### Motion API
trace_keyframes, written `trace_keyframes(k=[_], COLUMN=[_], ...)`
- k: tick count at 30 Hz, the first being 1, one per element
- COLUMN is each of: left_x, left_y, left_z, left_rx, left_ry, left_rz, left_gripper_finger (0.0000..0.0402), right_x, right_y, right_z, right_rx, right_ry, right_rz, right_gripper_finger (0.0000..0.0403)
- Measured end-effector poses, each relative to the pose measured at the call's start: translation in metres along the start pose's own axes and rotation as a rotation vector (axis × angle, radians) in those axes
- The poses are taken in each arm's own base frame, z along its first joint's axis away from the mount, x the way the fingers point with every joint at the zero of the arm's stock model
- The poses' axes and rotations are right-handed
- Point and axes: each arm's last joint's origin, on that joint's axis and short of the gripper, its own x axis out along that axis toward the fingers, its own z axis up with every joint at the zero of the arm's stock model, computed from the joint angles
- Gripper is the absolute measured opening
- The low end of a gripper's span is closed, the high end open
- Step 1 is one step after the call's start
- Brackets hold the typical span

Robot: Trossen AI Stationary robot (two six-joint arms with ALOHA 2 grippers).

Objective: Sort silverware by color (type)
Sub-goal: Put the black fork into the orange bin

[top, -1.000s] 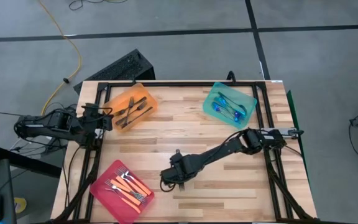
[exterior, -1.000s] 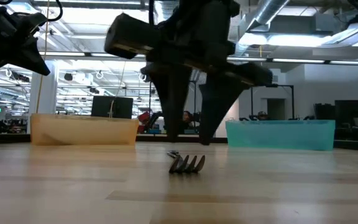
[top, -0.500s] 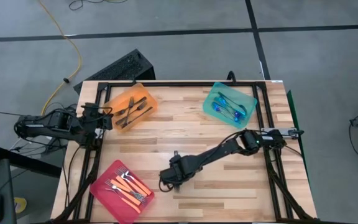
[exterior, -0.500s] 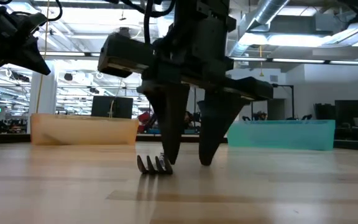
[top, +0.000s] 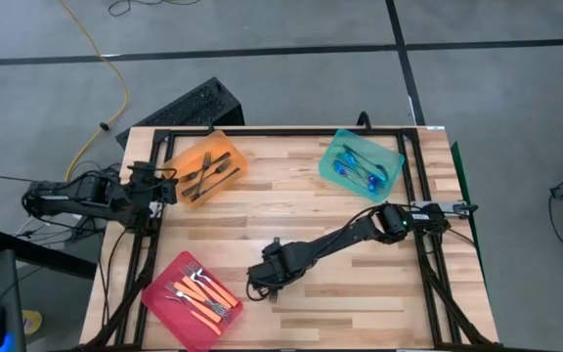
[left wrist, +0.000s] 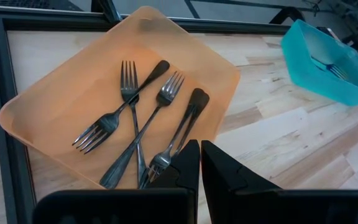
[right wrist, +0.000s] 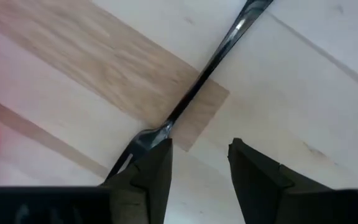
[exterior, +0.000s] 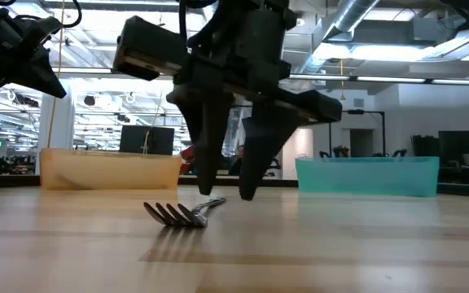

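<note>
On the bare wood near the table's front edge lies a plain metal fork (exterior: 184,213), tines toward the low camera, handle running back under the right gripper (exterior: 225,194). That gripper stands just above it with fingers (right wrist: 146,176) apart, holding nothing; one finger sits right beside the fork's neck. Beside it, toward the left, is the pink tray (top: 161,299) of orange forks (top: 203,297). Farther back, the left gripper (left wrist: 200,163) waits over the orange tray (left wrist: 36,99), fingers nearly closed, empty
</note>
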Motion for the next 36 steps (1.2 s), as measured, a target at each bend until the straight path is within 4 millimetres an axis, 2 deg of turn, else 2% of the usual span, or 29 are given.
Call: trace_keyframes(k=[8, 14, 17, 23, 31, 36], left_x=[0.0, 0.0, 0.0, 0.0, 0.0, 0.0], left_y=[0.0, 0.0, 0.0, 0.0, 0.0, 0.0], left_z=[0.0, 0.0, 0.0, 0.0, 0.0, 0.0], left_rx=[0.0, 0.0, 0.0, 0.0, 0.0, 0.0], left_ry=[0.001, 0.005, 0.006, 0.009, 0.004, 0.003], left_rz=[0.0, -0.002, -0.003, -0.004, -0.002, -0.001], left_gripper_finger=[0.0, 0.0, 0.0, 0.0, 0.0, 0.0], right_x=[-0.013, -0.002, 0.007, 0.022, 0.025, 0.025], right_y=[0.007, 0.005, 0.011, 0.014, 0.012, 0.01], right_z=[0.01, 0.014, 0.015, 0.007, 0.003, 0.003], right_rx=[0.016, 0.043, 0.051, 0.041, 0.036, 0.013], right_ry=[-0.042, -0.042, -0.051, 0.019, 0.038, 0.057], right_rz=[0.049, 0.027, 0.074, 0.082, 0.057, 0.041], right_gripper_finger=[0.0177, 0.0177, 0.0177, 0.0177, 0.0176, 0.0161])
